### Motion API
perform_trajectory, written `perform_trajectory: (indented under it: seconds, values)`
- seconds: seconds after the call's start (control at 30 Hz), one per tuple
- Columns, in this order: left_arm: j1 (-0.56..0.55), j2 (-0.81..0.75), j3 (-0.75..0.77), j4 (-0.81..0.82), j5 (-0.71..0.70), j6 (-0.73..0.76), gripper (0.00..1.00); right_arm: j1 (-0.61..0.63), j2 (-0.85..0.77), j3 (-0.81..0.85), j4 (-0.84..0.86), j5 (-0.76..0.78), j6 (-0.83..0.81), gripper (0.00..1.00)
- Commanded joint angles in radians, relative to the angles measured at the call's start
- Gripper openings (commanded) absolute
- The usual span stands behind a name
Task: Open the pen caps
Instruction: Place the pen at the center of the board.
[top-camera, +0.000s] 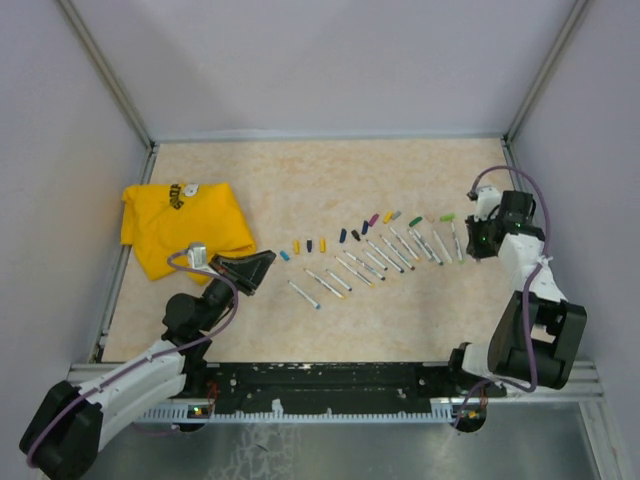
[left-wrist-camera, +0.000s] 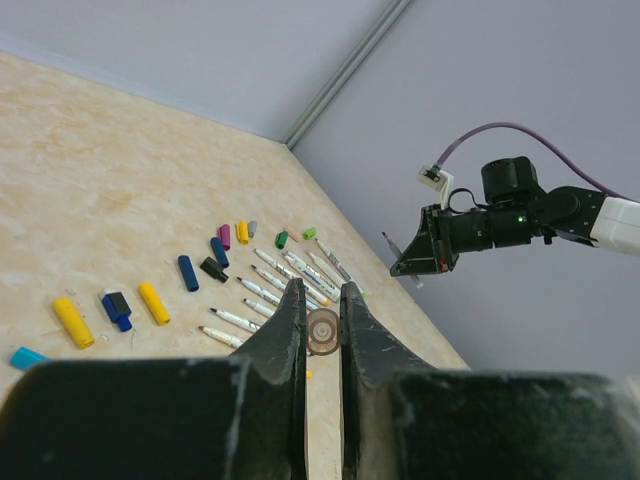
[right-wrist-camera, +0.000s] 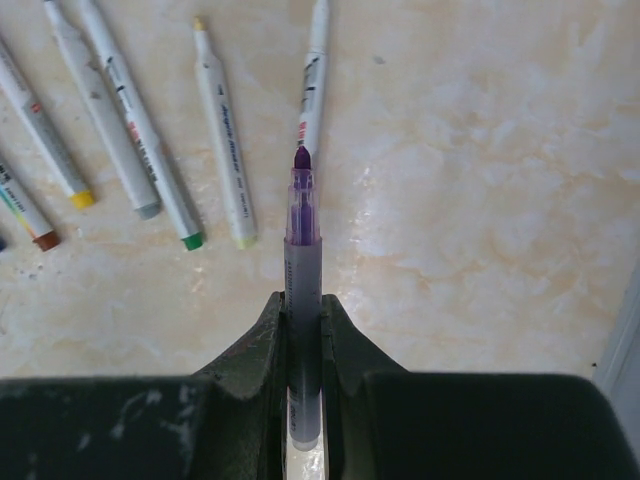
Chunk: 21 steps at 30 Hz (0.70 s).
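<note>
Seeing the pen caps (top-camera: 343, 236) loose in a slanted row mid-bench (top-camera: 300, 180), long axes roughly away from me, pens (top-camera: 352, 270) just beside. R arm raised at right, wrist tipped down; right gripper (right-wrist-camera: 303, 300) jaws narrow, clamped on a pen (right-wrist-camera: 303, 215), bare purple tip pointing ahead. L arm raised; left gripper (left-wrist-camera: 322, 300) jaws nearly shut, pinching a small round piece (left-wrist-camera: 323, 332), seen end-on

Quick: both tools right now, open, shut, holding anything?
Left tool: shut on a small round piece, likely a cap end-on.
Right tool: shut on an uncapped purple-tipped pen.
</note>
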Motion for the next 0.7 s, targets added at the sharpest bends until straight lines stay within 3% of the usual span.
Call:
perform_trajectory:
  seconds: [0.0,0.4,0.67]
  values:
    - [0.005,0.000,-0.020,0.041,0.015,-0.004,0.00,-0.013,0.036,0.013,0.104,0.134,0.059,0.00]
    - [0.005,-0.008,-0.028,0.036,0.017,0.017,0.00,-0.011,0.248,0.147,0.116,0.168,0.081,0.00]
    - [0.005,-0.011,-0.031,0.039,0.019,0.019,0.00,-0.013,0.321,0.183,0.091,0.108,0.070,0.00]
